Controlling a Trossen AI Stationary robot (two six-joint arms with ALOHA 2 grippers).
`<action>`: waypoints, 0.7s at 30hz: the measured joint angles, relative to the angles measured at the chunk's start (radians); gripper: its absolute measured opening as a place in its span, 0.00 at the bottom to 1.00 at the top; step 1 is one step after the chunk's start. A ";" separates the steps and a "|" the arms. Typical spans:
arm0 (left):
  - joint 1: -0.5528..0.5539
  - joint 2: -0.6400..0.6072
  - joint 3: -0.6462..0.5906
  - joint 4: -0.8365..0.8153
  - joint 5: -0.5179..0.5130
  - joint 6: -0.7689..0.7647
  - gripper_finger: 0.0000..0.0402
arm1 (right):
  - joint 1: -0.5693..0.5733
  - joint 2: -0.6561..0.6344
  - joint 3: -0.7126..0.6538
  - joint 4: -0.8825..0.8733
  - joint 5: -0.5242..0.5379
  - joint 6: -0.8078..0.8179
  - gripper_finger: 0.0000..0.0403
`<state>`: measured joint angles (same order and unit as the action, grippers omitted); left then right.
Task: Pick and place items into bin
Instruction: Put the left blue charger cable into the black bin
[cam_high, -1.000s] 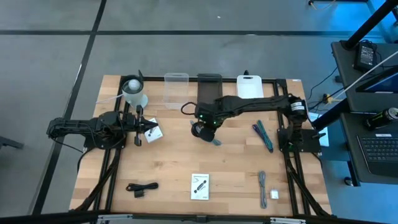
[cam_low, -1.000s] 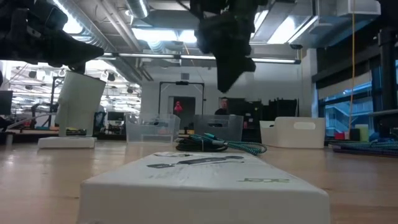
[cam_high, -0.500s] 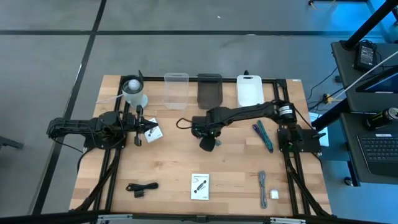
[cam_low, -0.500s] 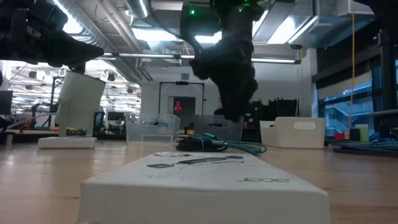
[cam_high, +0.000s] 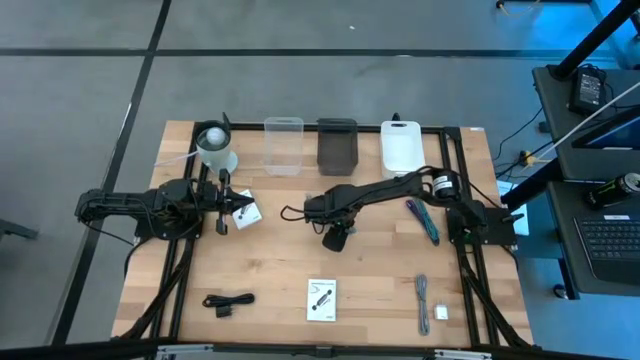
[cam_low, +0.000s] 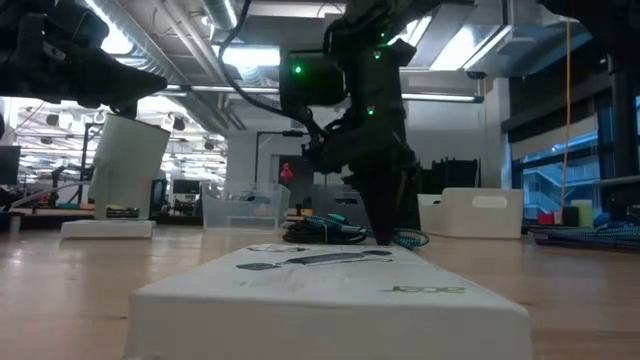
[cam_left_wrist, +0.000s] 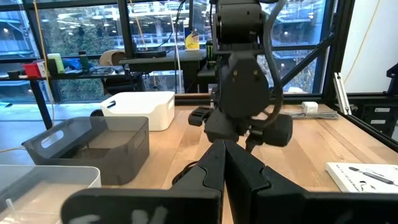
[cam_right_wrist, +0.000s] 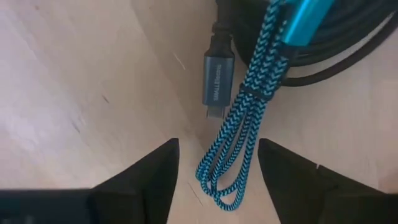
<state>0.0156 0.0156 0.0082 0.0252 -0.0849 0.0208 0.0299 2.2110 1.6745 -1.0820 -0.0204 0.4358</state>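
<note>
The right gripper (cam_high: 337, 238) is down near the middle of the table (cam_high: 270, 270), and its fingers (cam_right_wrist: 146, 177) stand open, one on each side of a teal braided cable (cam_right_wrist: 242, 118). In the right wrist view this folded cable lies on the wood between the two dark fingers, with a grey plug (cam_right_wrist: 217, 84) just beside it and a black coiled cable (cam_right_wrist: 329, 50) touching it farther off. The fingers do not grip anything.

The left gripper (cam_high: 222, 208) waits at the left side of the table with its fingers pressed together, empty, just beside a white printed card (cam_high: 246, 212).

At the far edge three bins stand in a row: a clear bin (cam_high: 283, 146), a dark grey bin (cam_high: 336, 146) and a white bin (cam_high: 402, 146). A whitish round cup (cam_high: 214, 148) stands to the left of them.

Other items lie on the table: a white printed packet (cam_high: 321, 299) near the front edge, a black cable (cam_high: 228, 301) at the front left, a grey cable (cam_high: 423, 297) with a small white block (cam_high: 441, 313) at the front right, and a folded bundle of teal and purple cables on the right side.
</note>
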 joint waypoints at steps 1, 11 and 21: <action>0.000 0.000 0.000 0.000 0.000 0.000 0.00 | 0.000 0.006 0.000 0.001 0.000 0.000 0.49; 0.000 0.000 0.000 0.000 0.000 0.000 0.00 | 0.000 0.004 -0.024 0.021 0.008 0.003 0.09; 0.000 0.000 0.000 0.000 -0.001 0.000 0.00 | -0.002 -0.032 -0.018 -0.048 0.000 0.009 0.06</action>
<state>0.0158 0.0157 0.0082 0.0248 -0.0860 0.0210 0.0277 2.1793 1.6566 -1.1302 -0.0204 0.4450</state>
